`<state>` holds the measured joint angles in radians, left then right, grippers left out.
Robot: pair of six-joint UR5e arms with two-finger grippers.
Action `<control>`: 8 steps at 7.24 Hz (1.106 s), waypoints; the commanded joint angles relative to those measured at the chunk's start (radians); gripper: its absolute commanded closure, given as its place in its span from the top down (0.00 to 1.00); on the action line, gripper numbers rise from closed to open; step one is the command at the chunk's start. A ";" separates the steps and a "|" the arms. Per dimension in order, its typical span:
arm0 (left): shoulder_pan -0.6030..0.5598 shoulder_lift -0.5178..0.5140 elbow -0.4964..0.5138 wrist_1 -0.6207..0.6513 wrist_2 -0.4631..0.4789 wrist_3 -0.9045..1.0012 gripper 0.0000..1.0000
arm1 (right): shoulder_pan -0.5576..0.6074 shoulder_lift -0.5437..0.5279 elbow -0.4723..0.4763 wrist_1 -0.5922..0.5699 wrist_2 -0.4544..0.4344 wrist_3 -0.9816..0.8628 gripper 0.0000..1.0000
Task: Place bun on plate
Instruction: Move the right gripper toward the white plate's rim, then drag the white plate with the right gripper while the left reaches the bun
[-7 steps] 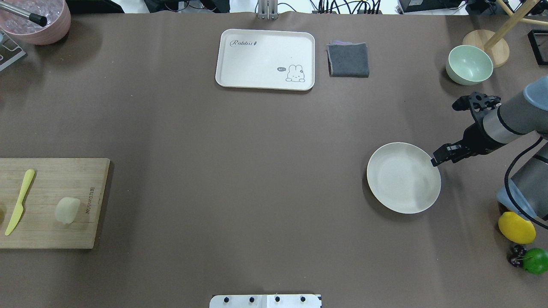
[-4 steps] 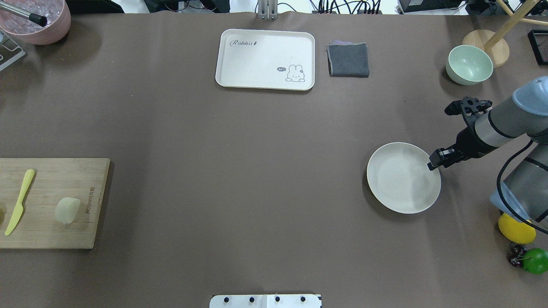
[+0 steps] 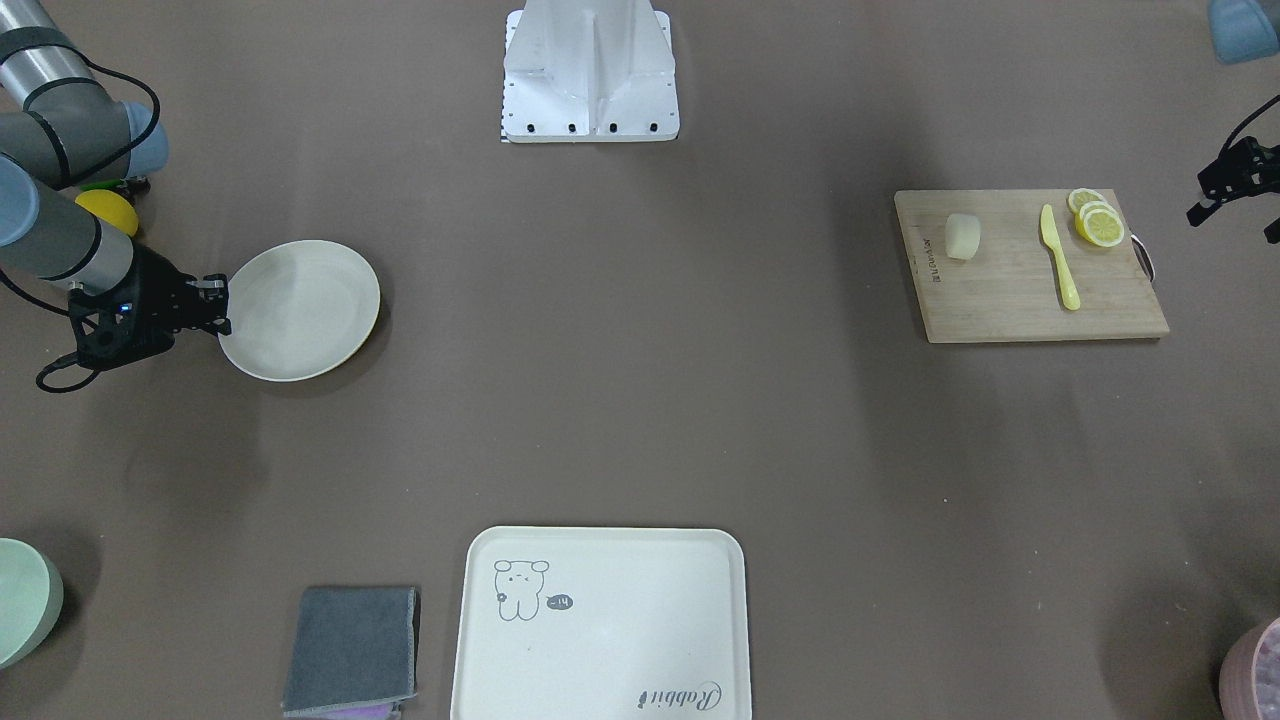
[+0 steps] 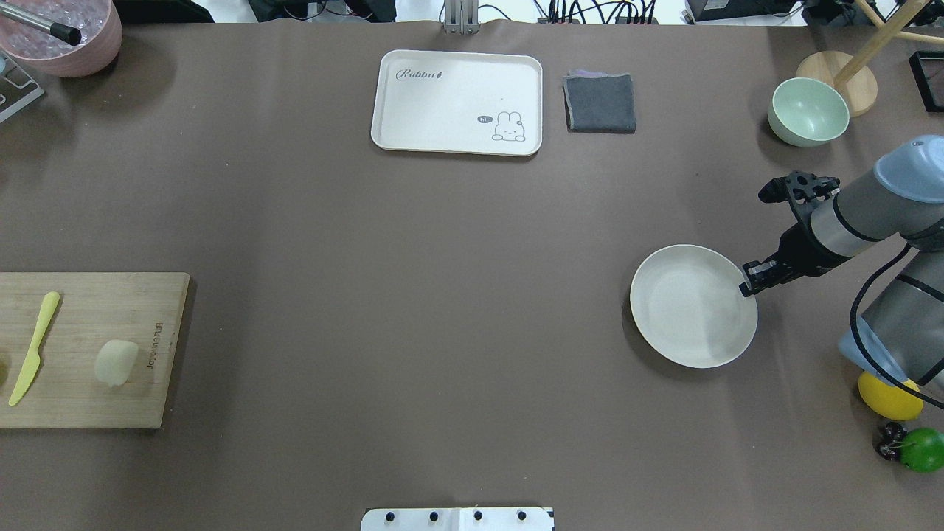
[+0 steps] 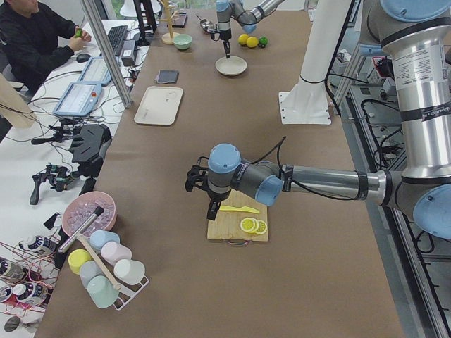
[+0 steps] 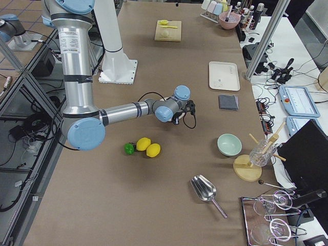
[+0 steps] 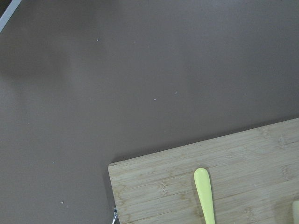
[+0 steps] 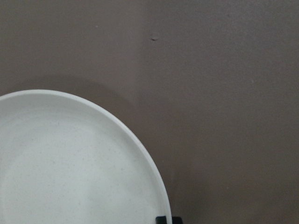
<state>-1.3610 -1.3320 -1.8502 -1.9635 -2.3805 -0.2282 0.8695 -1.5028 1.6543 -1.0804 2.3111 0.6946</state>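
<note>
The bun [image 4: 116,362] is a pale cream chunk lying on a wooden cutting board [image 4: 88,398] at the table's left edge, also seen as the bun [image 3: 963,236] in the front view. The round cream-white plate [image 4: 689,310] sits empty on the right side of the table. My right gripper [image 4: 748,285] is at the plate's right rim and looks shut on it; one black fingertip [image 8: 168,219] touches the rim. My left gripper [image 3: 1222,192] hovers beyond the board's outer end, well away from the bun; it is wide open.
A yellow knife [image 4: 33,346] and lemon slices [image 3: 1097,220] share the board. A cream tray [image 4: 457,74] and grey cloth [image 4: 599,103] lie at the far edge, with a green bowl [image 4: 807,110] far right. A lemon [image 4: 889,394] and lime [image 4: 922,448] lie by the right arm.
My right gripper has shifted slightly left at the plate's rim, and the plate has slid a touch left with it. The bun and board have not moved.
</note>
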 commanded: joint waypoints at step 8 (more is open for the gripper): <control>0.434 -0.010 -0.067 -0.236 0.179 -0.808 0.97 | -0.315 0.398 -0.008 -0.003 -0.209 0.660 0.00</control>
<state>-1.0093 -1.3560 -1.9168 -2.1470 -2.2498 -0.9796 0.6092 -1.1393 1.6588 -1.0818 2.1678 1.3160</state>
